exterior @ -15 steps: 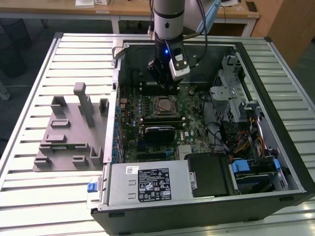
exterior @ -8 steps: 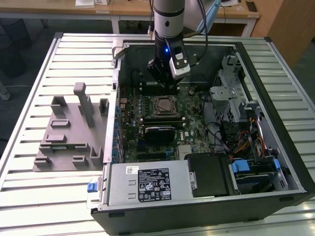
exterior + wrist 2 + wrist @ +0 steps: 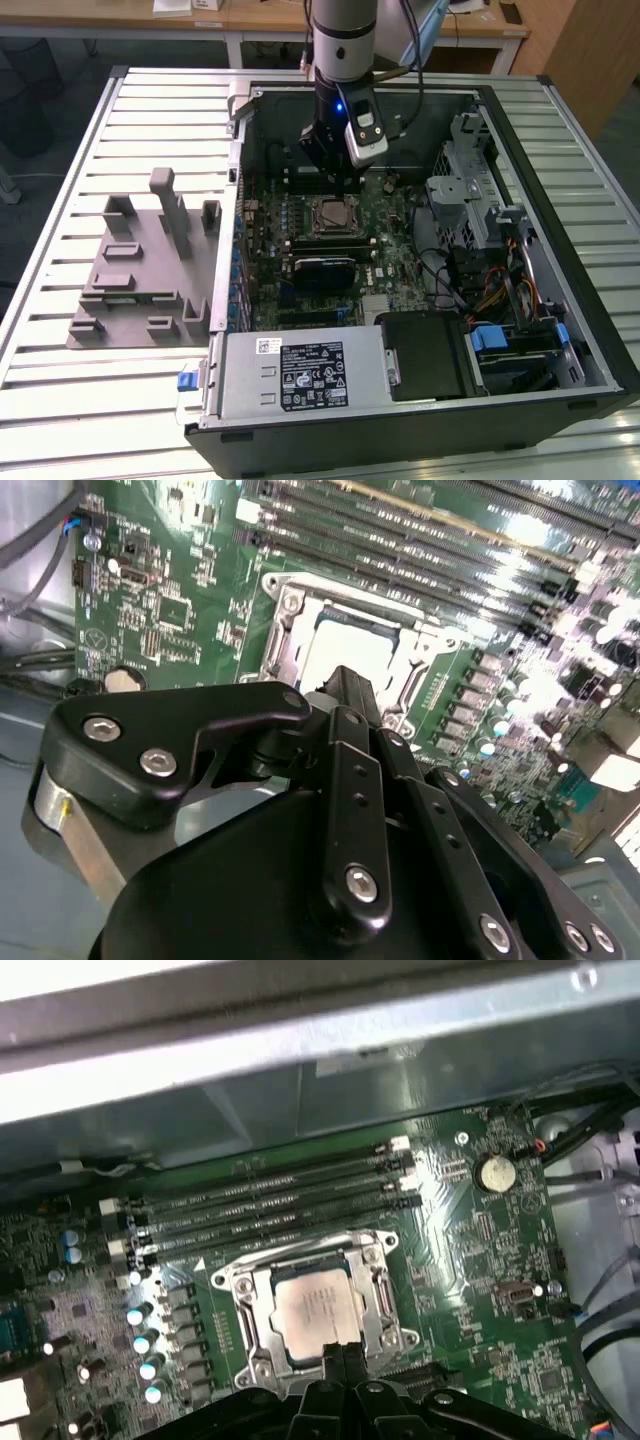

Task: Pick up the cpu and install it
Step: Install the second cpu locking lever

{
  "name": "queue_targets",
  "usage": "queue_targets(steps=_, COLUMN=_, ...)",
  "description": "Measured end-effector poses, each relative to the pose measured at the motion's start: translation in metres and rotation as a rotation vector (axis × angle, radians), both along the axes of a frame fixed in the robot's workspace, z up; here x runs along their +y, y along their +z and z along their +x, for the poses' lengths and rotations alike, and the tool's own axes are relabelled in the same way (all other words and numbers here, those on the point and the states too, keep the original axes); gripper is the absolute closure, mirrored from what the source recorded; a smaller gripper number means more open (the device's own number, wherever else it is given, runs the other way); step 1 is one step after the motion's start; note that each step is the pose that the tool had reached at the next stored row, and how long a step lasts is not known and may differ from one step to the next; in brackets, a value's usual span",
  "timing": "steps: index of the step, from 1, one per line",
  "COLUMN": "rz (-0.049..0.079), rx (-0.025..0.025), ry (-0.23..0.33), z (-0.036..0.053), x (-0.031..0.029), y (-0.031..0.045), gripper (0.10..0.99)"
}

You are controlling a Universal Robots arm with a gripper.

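Fingertips of the gripper (image 3: 345, 1355) press together at the near edge of the socket in the first wrist view, the two black tips side by side with no gap and nothing caught between them, so it is clenched on empty air. In the second wrist view the gripper (image 3: 345, 685) and its black linkage fill the foreground and hide the near half of the socket; the tips themselves show at the edge of the cpu there. The cpu (image 3: 318, 1315) lies flat in the socket frame (image 3: 240, 1310) on the green motherboard (image 3: 480, 1260), silver top up, its edges square with the frame; being square it has no long axis to speak of. Its near edge is covered by the fingertips. In the second wrist view the cpu (image 3: 350, 645) shows as a pale glaring patch inside the frame, and whether the frame's plate is clamped down over it cannot be made out. In the exterior view the cpu (image 3: 332, 214) sits just below the gripper (image 3: 322, 150), which hangs inside the open computer case (image 3: 560, 250). Faint dark print marks the chip's top but is too small to read. A black-and-white label (image 3: 312, 375) on the power supply box carries print and symbols that are likewise illegible. On the slatted table (image 3: 60, 380), at the exterior view's left of the case, stands the grey slotted tray (image 3: 140, 285). Memory slots (image 3: 290, 1200) run beside the socket.
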State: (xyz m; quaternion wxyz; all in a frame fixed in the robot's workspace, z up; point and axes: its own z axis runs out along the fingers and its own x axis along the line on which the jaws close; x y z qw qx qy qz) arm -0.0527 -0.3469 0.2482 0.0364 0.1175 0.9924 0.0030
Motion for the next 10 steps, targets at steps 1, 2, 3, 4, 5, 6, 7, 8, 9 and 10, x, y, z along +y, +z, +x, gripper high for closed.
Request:
queue_targets(steps=1, rz=0.0, rx=0.0, ry=0.0, z=0.0, x=-0.0019, y=0.0, gripper=0.98)
queue_targets(steps=2, rz=0.0, rx=0.0, ry=0.0, z=0.0, x=-0.0039, y=0.0, gripper=0.98)
queue_targets(steps=3, rz=0.0, rx=0.0001, ry=0.0, z=0.0, x=-0.0058, y=0.0, gripper=0.98)
queue_targets(steps=4, rz=0.0, rx=0.0001, ry=0.0, z=0.0, x=-0.0077, y=0.0, gripper=0.98)
queue_targets(steps=5, rz=0.0, rx=0.0, ry=0.0, z=0.0, x=-0.0097, y=0.0, gripper=0.98)
queue_targets(steps=6, rz=0.0, rx=0.0, ry=0.0, z=0.0, x=-0.0117, y=0.0, gripper=0.98)
queue_targets(steps=7, rz=0.0, rx=0.0, ry=0.0, z=0.0, x=-0.0139, y=0.0, gripper=0.98)
queue_targets(steps=8, rz=0.0, rx=0.0, ry=0.0, z=0.0, x=-0.0159, y=-0.0001, gripper=0.98)
queue_targets(steps=9, rz=0.0, rx=0.0001, ry=0.0, z=0.0, x=-0.0179, y=-0.0002, gripper=0.98)
queue_targets(steps=10, rz=0.0, rx=0.0, ry=0.0, z=0.0, x=-0.0196, y=-0.0004, gripper=0.98)
